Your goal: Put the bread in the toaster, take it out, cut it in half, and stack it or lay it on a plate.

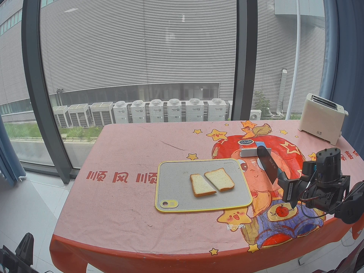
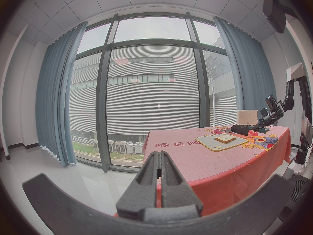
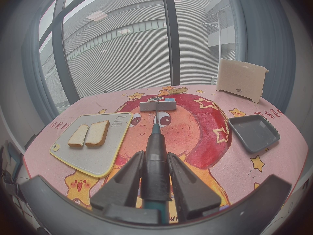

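Two bread halves [image 1: 201, 185] [image 1: 220, 179] lie side by side on the grey, yellow-rimmed cutting board [image 1: 178, 194], also visible as bread halves [image 3: 78, 136] [image 3: 97, 133] in the right wrist view. My right gripper [image 3: 156, 157] is shut on the dark handle of a knife [image 3: 156, 167] and hovers over the table to the right of the board. In the head view the knife blade [image 1: 267, 163] points toward the grey knife rest [image 1: 254, 151]. The white toaster [image 1: 322, 118] stands at the far right corner. My left gripper [image 2: 159, 157] is shut on nothing, low and off the table's left side.
A dark grey square plate [image 3: 254, 133] sits on the table in front of the toaster [image 3: 240, 79]. The tablecloth [image 1: 125, 209] left of the board is bare. Large windows and curtains stand behind the table.
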Robot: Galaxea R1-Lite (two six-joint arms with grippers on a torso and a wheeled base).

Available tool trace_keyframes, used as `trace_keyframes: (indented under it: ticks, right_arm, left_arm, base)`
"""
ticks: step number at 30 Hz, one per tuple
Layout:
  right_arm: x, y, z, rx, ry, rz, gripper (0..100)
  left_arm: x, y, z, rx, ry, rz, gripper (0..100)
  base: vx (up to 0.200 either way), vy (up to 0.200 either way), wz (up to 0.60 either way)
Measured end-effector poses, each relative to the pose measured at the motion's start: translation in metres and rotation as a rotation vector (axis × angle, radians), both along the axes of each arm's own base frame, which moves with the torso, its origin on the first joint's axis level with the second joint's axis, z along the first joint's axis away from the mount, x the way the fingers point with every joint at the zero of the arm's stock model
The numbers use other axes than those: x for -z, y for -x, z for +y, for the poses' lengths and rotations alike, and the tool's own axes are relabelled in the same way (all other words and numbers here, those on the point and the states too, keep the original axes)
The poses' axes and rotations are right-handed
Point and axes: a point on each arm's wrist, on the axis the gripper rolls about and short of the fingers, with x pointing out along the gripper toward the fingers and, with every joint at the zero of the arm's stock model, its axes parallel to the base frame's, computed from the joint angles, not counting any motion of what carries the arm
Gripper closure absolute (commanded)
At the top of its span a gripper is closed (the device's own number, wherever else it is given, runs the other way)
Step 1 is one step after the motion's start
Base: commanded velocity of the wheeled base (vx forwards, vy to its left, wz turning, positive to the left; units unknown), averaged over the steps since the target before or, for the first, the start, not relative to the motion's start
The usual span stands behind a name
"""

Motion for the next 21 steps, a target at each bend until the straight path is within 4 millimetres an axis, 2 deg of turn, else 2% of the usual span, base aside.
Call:
trace_keyframes:
  ticks: [17, 18, 21]
  right_arm:
    - [0.0012, 0.0017, 0.0009, -0.005, 0.005, 0.005, 100]
    - [0.0012, 0.0016, 0.0009, -0.004, 0.005, 0.004, 0]
    - [0.0012, 0.0016, 0.001, -0.005, 0.004, 0.004, 0]
  left_arm:
    - [0.0, 0.0, 0.0, 0.0, 0.0, 0.0, 100]
    - [0.0, 0.0, 0.0, 0.0, 0.0, 0.0, 100]
    - [0.0, 0.0, 0.0, 0.0, 0.0, 0.0, 100]
  base:
    - [0.0, 0.0, 0.0]
    - [0.0, 0.0, 0.0]
    - [0.0, 0.0, 0.0]
